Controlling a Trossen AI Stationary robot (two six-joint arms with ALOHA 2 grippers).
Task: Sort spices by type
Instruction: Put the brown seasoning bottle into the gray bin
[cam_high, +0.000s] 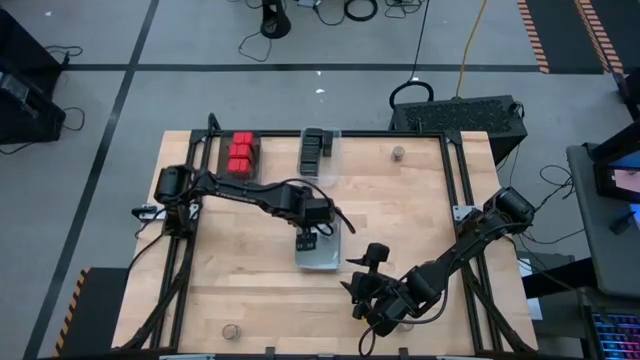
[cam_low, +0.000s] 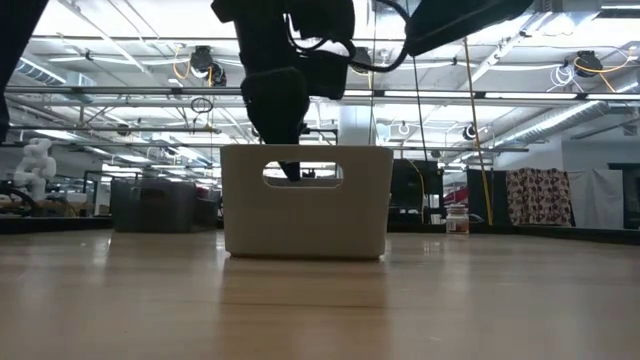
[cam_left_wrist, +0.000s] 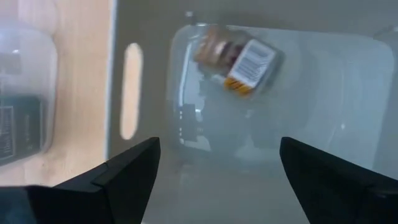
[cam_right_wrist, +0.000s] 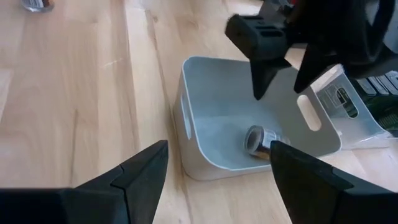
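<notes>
Right gripper (cam_high: 362, 285) idles open near the table's front edge. Left gripper (cam_right_wrist: 278, 70) hangs open over the white bin (cam_right_wrist: 186, 124); one round jar (cam_right_wrist: 257, 139) lies on its side inside, probably just dropped. Red boxes (cam_high: 241, 152) grouped at the back edge.

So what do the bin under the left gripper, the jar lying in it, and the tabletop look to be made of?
Bin: probably plastic, matte and pale, with rounded moulded corners and a cut-out handle slot.
Jar: likely clear glass or plastic, with its contents showing through and a paper label.
Tabletop: wood with visible grain, light satin finish.
</notes>
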